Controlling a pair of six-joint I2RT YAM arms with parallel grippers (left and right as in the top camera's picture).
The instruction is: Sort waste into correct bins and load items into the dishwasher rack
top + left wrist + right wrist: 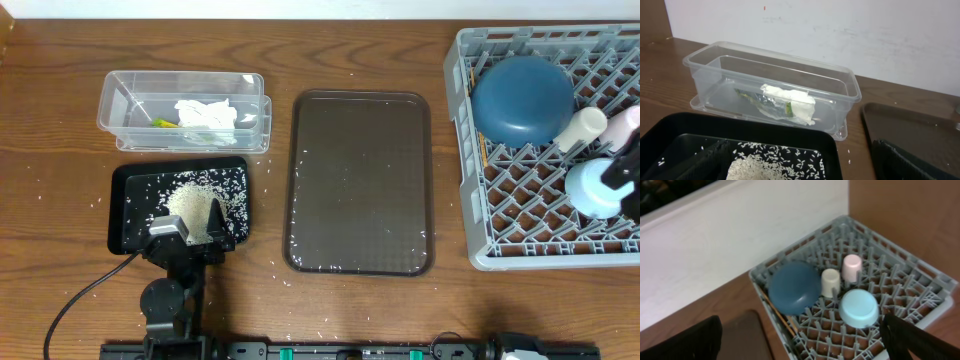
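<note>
The rice heap lies in the black tray. The tissue and the yellow-green wrapper lie in the clear tub. My left gripper is open and empty, its fingers either side of the rice at the tray's near edge. The grey rack holds the upturned dark-blue bowl, white cup, pink cup, light-blue bowl and chopsticks. My right gripper is open and empty above the rack's right side.
The brown serving tray lies between the black tray and the rack, with a few stray grains on it. Loose grains dot the wooden table around the black tray. A cable runs from the left arm's wrist to the front edge.
</note>
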